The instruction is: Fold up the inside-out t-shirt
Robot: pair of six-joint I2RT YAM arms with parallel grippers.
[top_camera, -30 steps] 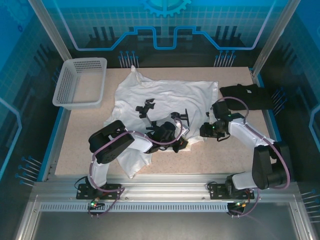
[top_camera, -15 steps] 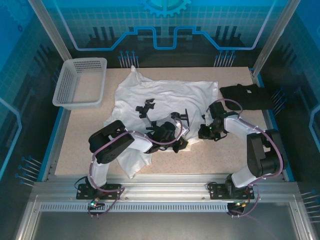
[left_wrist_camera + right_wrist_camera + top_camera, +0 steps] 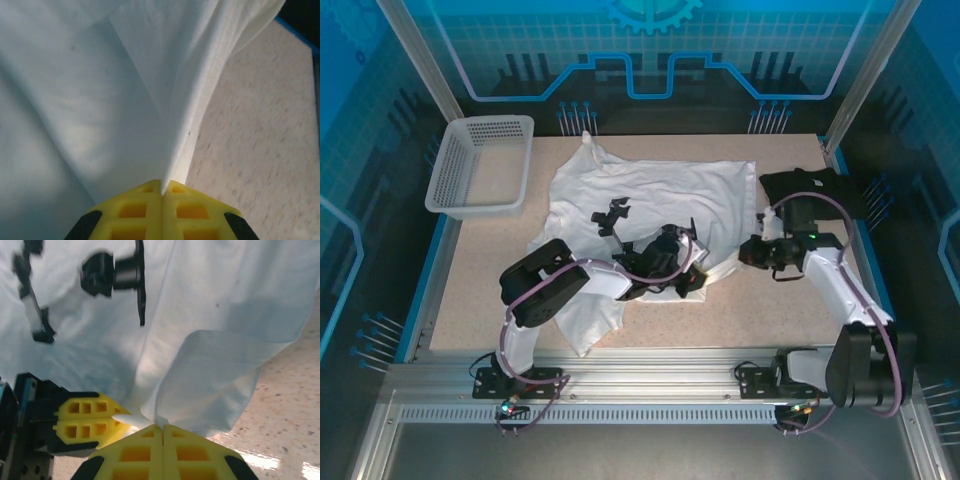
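The right gripper [image 3: 163, 429] now has its yellow fingers pressed flat together on a thin edge of the t-shirt [image 3: 650, 195]; a second ago they stood partly apart beside the cloth, so this pinch is new. Since closing, that arm has swung out toward the right side of the table [image 3: 770, 315], drawing a narrow band of hem taut between itself and the left gripper [image 3: 161, 186]. The left gripper is shut on a raised ridge of white cloth, as it was a second ago, and has shifted only a little to the right. Both grippers now hold the shirt's near edge, close together, so I judge the grasping step done, and the next job is to stretch or lift that edge to straighten the shirt before any fold. The shirt itself lies across the middle and far part of the table, white with a faint bluish cast, heavily wrinkled, with a few small dark specks. One corner points toward the far edge near the basket [image 3: 480, 165], and a flap trails toward the near edge under the left arm
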